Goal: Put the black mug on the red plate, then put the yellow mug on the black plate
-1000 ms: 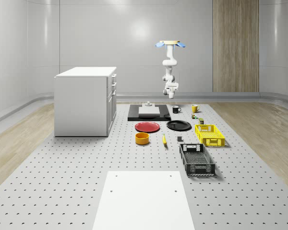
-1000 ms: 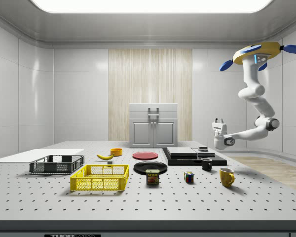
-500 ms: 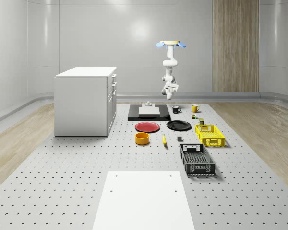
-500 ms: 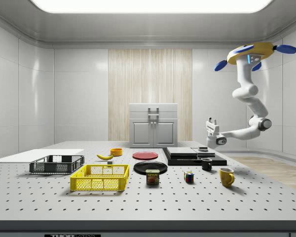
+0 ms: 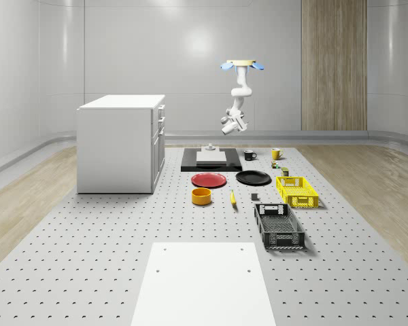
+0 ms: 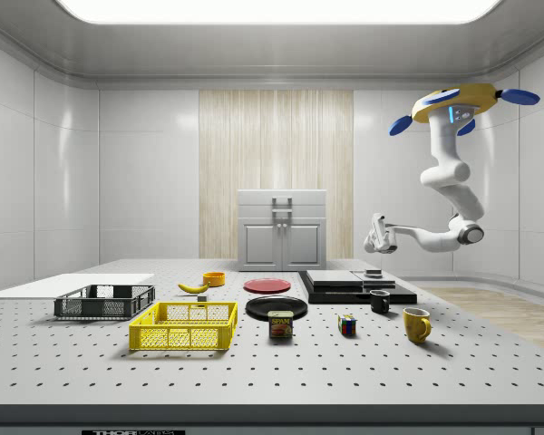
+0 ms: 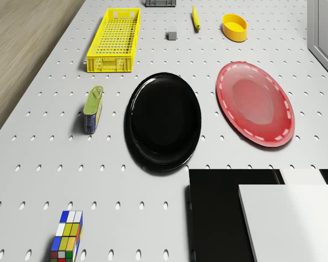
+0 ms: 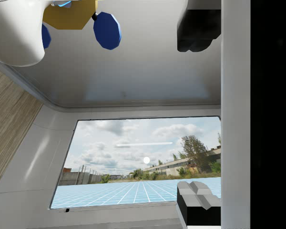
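Observation:
The black mug (image 5: 249, 155) (image 6: 380, 301) and the yellow mug (image 5: 276, 153) (image 6: 416, 323) stand on the table near its far end. In front of them lie the red plate (image 5: 209, 180) (image 7: 255, 103) and the black plate (image 5: 253, 178) (image 7: 163, 120), side by side and bare. The drone (image 5: 242, 64) (image 6: 458, 100) hovers high over the table's far end. My gripper (image 6: 377, 237) (image 5: 227, 124) hangs well above the black mug, its arm bent. In the wrist view the gripper (image 8: 198, 119) is open, fingertips (image 8: 198, 31) far apart, holding nothing.
A black slab (image 7: 213, 213) with a white block (image 7: 290, 218) lies beside the mugs. A can (image 7: 92, 109), a Rubik's cube (image 7: 66, 236), a yellow crate (image 7: 115, 39), an orange bowl (image 7: 234, 27) and a banana (image 7: 195, 17) lie around the plates. A white cabinet (image 5: 121, 141) stands at the whole-scene view's left.
The arm has folded, swinging the gripper up and towards the side view's left. The drone has drifted slightly the same way. Mugs and plates have not moved.

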Controlling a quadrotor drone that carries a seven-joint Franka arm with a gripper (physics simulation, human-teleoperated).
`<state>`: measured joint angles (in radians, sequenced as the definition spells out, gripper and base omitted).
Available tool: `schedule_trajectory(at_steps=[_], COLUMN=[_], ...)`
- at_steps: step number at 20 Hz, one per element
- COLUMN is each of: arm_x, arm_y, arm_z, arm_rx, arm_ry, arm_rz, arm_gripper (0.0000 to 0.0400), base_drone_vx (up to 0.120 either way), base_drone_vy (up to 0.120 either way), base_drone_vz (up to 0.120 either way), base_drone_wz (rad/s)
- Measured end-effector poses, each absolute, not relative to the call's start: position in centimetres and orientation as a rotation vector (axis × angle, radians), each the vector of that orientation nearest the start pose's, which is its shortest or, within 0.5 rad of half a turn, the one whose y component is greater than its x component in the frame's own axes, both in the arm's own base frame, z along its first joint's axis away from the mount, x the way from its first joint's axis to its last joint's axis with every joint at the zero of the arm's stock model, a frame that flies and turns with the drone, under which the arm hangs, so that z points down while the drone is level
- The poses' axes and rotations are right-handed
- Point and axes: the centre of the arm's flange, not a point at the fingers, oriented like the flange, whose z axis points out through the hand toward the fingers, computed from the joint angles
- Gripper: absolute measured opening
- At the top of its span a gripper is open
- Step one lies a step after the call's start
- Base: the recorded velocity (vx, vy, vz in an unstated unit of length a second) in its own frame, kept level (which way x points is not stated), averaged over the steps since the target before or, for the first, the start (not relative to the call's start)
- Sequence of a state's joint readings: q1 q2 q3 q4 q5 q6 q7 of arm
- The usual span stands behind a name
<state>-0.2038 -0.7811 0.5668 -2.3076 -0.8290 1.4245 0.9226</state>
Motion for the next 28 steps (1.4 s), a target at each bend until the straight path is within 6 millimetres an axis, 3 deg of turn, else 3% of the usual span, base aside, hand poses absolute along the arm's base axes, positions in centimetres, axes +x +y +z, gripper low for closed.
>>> schedule_trajectory(at_steps=[3,6,11,18,25,28], arm_x=[30.4,30.6,30.7,30.7,30.7,30.7], arm_y=[9.7,7.8,3.8,1.1,0.3,0.2], arm_z=[57.4,53.1,50.0,49.2,49.1,49.1], arm_rx=[1.323,0.869,0.374,0.106,0.030,0.018], arm_ry=[-0.560,-0.374,-0.167,-0.050,-0.016,-0.010], arm_rz=[0.689,0.752,0.784,0.786,0.785,0.784], arm_gripper=[0.0400,0.0400,0.0400,0.0400,0.0400,0.0400], base_drone_vx=[0.000,0.000,0.000,0.000,0.000,0.120], base_drone_vy=[0.000,0.000,0.000,0.000,0.000,0.000], base_drone_vz=[-0.120,-0.120,-0.120,-0.120,-0.120,-0.120], base_drone_wz=[0.000,0.000,0.000,0.000,0.000,0.000])
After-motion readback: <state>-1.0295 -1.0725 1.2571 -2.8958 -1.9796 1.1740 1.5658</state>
